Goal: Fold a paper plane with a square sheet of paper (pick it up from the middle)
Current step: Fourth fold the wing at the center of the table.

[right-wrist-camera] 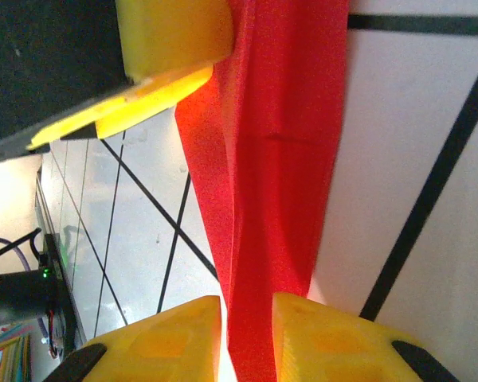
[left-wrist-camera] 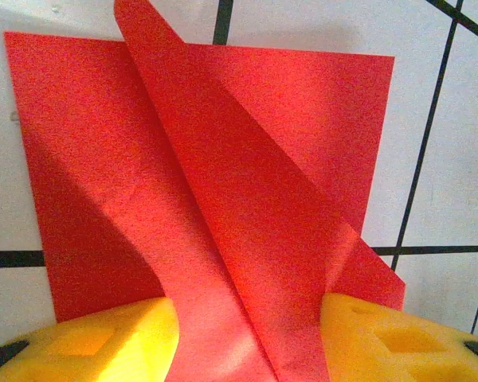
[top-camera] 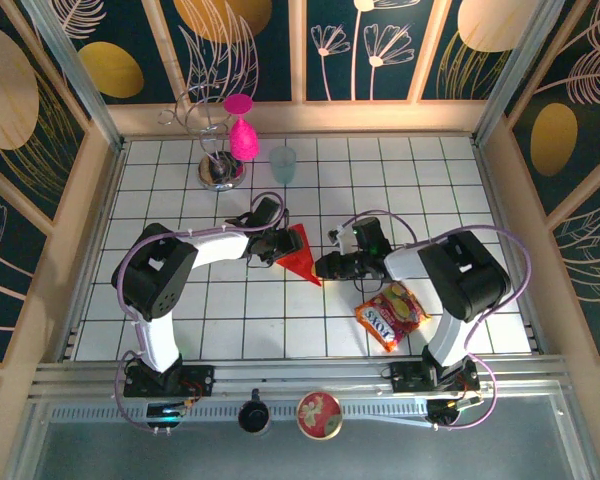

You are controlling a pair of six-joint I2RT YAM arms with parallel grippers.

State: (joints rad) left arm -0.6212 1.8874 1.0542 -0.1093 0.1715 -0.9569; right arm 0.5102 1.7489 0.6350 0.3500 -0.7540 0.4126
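- White tiled worktop (top-camera: 430,200) with a black grid, boxed in by wooden rails and dark floral panels; matte, flat tiles offer thin paper little to catch on
- Lying near the middle of the worktop, between the two arms, the sheet of paper (top-camera: 300,255) is bright red and partly folded; from above it reads as a narrow wedge
- Its long axis runs from a wide edge on the far side to a sharp point on the near side, leaning slightly to the right
- The left claw (top-camera: 278,247) meets the wide end from the left; in its wrist view a raised flap of the sheet of paper (left-wrist-camera: 303,119) climbs between the yellow fingers (left-wrist-camera: 103,342), which stand well apart, and I cannot tell whether they truly grip it
- The right claw (top-camera: 325,267) sits at the pointed end; in its wrist view the right claw (right-wrist-camera: 247,334) has its jaws part open around the upright ridge of the sheet of paper (right-wrist-camera: 279,159), not pinching it
- Both arms touch the sheet, so neither is nearer; the next crease likely turns on pressing along that ridge between them
- A snack packet (top-camera: 390,315) lies near the right arm, apart from the paper; a pink goblet (top-camera: 240,135) and a pale cup (top-camera: 283,163) stand well away at the far side, leaving room to work
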